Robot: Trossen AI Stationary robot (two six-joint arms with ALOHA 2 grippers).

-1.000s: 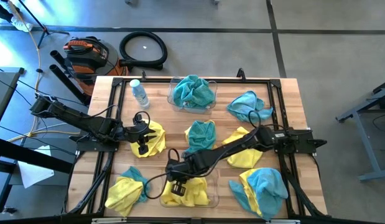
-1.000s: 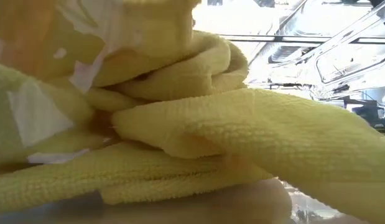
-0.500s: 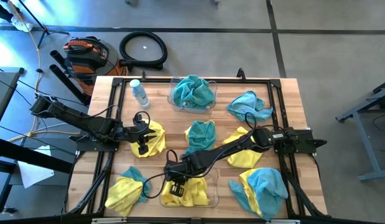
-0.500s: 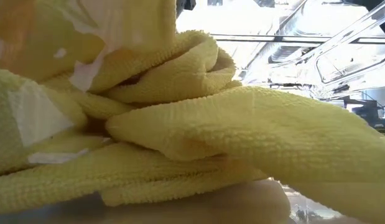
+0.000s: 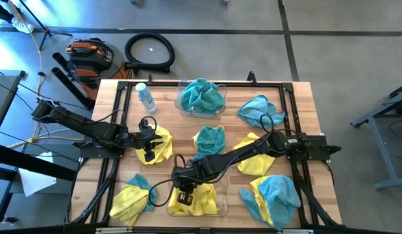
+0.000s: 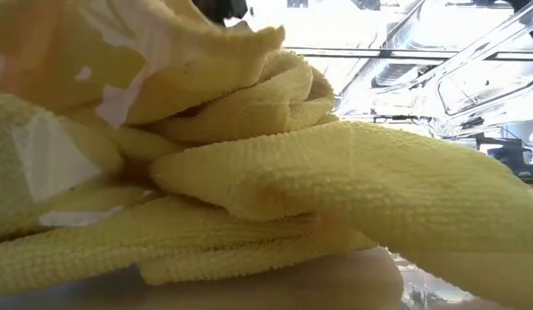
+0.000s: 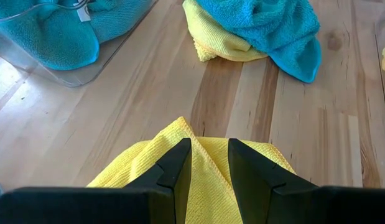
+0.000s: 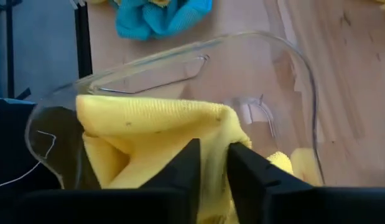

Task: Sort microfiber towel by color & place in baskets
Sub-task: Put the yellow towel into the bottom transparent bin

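Yellow towel (image 8: 161, 124) is being released by the right gripper (image 5: 182, 197) over the lower-centre basket (image 5: 221, 198), presumably because yellows go there, while the left gripper (image 7: 209, 163) hovers slightly parted over another yellow cloth (image 5: 163, 144) at centre-left.

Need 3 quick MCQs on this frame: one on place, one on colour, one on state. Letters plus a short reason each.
1. Where is the right hand?
A. over the near clear bin
B. beside the water bottle
C. off the table

2. What colour are the cloths in the far clear bin?
A. yellow
B. teal-blue
C. mixed

3. What is the right hand doing?
A. open above bare wood
B. opening over a yellow towel
C. gripping the bottle

Answers:
1 A: the high view puts it over the bin at the table's near edge.
2 B: only teal-blue towels lie there.
3 B: the right wrist view shows yellow cloth loose between its parted fingers.
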